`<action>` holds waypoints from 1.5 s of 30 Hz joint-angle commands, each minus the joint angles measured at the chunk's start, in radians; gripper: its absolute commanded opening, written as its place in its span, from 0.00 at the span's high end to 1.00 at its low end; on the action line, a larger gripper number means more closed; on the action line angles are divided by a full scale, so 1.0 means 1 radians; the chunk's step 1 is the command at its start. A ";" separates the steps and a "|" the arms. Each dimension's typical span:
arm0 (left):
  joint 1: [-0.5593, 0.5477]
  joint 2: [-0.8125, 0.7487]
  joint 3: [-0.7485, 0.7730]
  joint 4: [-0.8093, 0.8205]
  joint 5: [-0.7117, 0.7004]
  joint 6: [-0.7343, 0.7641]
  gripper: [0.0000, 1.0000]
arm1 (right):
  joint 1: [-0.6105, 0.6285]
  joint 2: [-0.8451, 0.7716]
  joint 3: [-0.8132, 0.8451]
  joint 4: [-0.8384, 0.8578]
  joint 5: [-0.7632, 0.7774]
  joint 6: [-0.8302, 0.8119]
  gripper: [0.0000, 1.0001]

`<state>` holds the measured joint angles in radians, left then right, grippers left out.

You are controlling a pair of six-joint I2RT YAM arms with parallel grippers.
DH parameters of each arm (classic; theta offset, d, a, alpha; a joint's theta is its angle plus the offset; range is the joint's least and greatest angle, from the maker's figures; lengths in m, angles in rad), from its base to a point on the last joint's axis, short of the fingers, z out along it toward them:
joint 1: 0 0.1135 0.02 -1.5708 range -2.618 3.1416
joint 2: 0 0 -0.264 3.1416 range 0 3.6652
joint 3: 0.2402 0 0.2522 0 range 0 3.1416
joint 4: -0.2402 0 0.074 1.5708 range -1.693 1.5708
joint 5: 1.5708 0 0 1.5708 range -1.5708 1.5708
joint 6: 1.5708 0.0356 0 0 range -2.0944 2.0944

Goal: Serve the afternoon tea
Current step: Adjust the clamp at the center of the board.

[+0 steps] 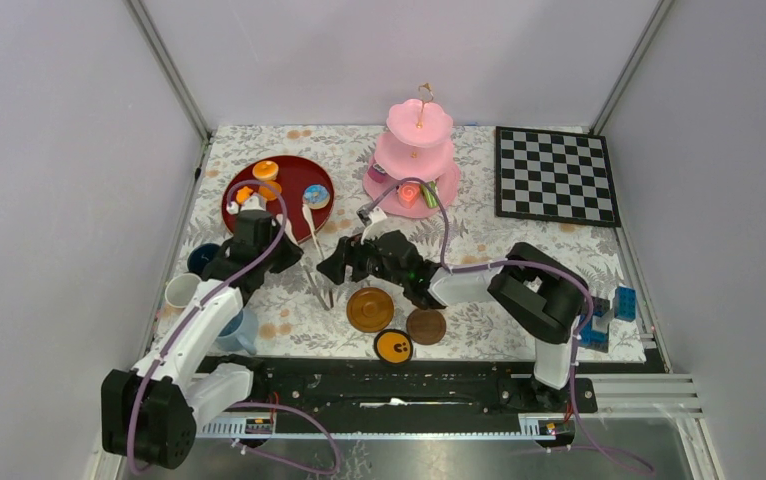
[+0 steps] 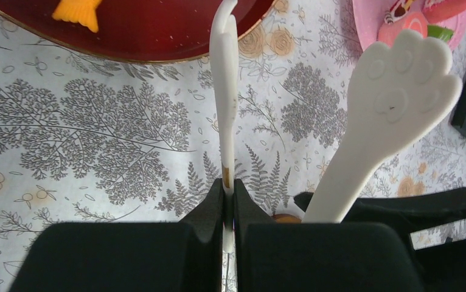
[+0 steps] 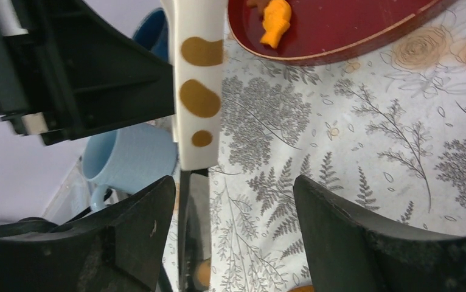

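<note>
My left gripper (image 2: 229, 188) is clamped tight on one thin arm of the white paw-shaped tongs (image 2: 395, 103), just on the near side of the dark-red tray (image 1: 294, 178). The tongs' other arm splays free to the right of the tray's near edge. My right gripper (image 3: 233, 188) has its jaws well apart. The brown-spotted end of the tongs sits at the mouth of the gap, close to one finger, and I cannot tell whether it touches. An orange pastry (image 3: 276, 21) lies on the tray among a few other small ones. The pink cake stand (image 1: 414, 160) is to the right of the tray, with pastries on its lowest tier. The dark-blue cup (image 1: 202, 258), white cup (image 1: 181, 290) and light-blue cup (image 1: 239, 330) sit on the near side of the tray, by its left edge. The brown saucers (image 1: 370, 308) lie nearer my bases than the tray, off to its right.
</note>
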<state>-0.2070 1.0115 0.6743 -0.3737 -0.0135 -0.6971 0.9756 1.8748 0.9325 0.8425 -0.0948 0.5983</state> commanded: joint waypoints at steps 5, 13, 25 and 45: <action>-0.075 0.004 0.062 -0.045 -0.117 -0.078 1.00 | 0.056 0.011 0.109 -0.175 0.308 -0.068 0.43; -0.157 0.060 0.122 -0.108 -0.246 -0.208 1.00 | 0.173 0.112 0.306 -0.461 0.770 -0.149 0.68; -0.171 -0.023 0.217 -0.337 -0.589 -0.156 1.00 | 0.156 0.246 0.419 -0.565 1.283 -0.499 1.00; -0.164 -0.042 0.080 -0.072 -0.358 -0.125 1.00 | 0.080 0.091 0.312 -0.688 0.901 0.001 1.00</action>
<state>-0.3946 0.9176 0.7311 -0.5125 -0.3580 -0.9573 1.1172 1.9644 1.2697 0.2653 0.6743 0.6708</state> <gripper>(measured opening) 0.020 0.085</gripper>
